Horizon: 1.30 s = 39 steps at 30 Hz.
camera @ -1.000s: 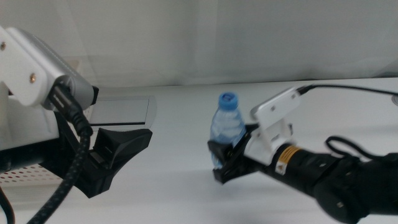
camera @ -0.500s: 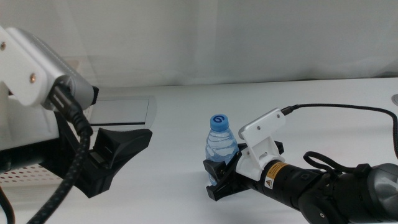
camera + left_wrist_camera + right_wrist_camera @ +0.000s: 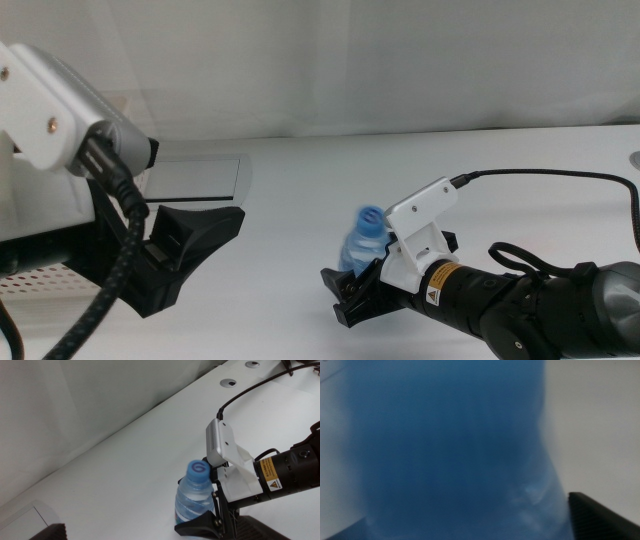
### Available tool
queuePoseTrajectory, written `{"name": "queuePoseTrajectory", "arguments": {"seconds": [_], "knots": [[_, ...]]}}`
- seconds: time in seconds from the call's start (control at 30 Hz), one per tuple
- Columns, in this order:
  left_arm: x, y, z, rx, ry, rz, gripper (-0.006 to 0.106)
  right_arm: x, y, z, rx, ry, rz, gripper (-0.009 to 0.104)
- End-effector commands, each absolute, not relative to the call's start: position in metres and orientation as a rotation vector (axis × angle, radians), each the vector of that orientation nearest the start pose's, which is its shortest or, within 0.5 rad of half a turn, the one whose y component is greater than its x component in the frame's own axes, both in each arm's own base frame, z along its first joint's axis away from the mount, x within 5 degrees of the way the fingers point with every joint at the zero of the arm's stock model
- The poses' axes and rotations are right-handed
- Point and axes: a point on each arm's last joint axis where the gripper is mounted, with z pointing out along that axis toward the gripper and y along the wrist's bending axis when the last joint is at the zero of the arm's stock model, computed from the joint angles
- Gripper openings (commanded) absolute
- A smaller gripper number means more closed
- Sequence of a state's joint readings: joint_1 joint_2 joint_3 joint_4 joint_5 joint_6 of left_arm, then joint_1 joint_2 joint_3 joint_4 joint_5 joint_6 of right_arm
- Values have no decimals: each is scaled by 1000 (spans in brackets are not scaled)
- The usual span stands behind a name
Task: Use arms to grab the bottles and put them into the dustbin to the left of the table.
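Water bottle (image 3: 364, 240) sits between the dark fingers of the right gripper (image 3: 352, 290), roughly mid-surface in the middle view, low over or on the white surface (image 3: 300, 200); contact with the surface cannot be confirmed. Bottle appears motion-blurred and tilted in the middle view, blue cap (image 3: 199, 470) leaning toward the right arm's side. In the left wrist view the bottle (image 3: 195, 502) shows clear ribbed walls; a dark finger (image 3: 200, 527) crosses its lower body, and the white camera housing (image 3: 225, 452) of the right arm stands just behind the cap. Right fingers are opening around the bottle body. Right wrist view is mostly filled by the blue cap (image 3: 450, 445), heavily out of focus; only one finger tip (image 3: 600, 520) is legible at the corner. Left gripper (image 3: 190, 240) hangs at the left of the middle view, well apart from the bottle, its fingers spread wide and holding nothing. Perforated white dustbin (image 3: 40, 282) is visible only as a strip behind the left arm; its contents are hidden. Grey inset plate (image 3: 195, 178) lies beyond the left gripper, partly cut off by the arm.
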<state>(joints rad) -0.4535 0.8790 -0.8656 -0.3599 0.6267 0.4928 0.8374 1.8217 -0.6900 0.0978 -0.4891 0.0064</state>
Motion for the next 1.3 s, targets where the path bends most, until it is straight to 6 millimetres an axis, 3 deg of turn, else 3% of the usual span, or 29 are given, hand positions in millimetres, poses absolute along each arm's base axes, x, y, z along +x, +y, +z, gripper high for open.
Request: {"name": "queuePoseTrajectory", "arguments": {"seconds": [0.0,0.2,0.5,0.7,0.8,1.0,1.27], "knots": [[148,-95,363,776,1927,-390,88,223,243,138,-777,2013,498,90],[150,-95,366,757,1902,-384,88,221,241,158,-758,1985,515,91],[151,-95,368,741,1881,-380,88,211,229,207,-803,1886,502,91],[151,-95,367,742,1884,-382,88,198,210,244,-869,1831,436,91],[151,-95,367,744,1886,-383,88,194,193,266,-828,1812,435,91],[152,-96,365,747,1899,-385,88,181,139,308,-722,1812,383,91],[174,-106,346,790,1982,-370,88,134,68,347,-620,1787,217,91]]}}
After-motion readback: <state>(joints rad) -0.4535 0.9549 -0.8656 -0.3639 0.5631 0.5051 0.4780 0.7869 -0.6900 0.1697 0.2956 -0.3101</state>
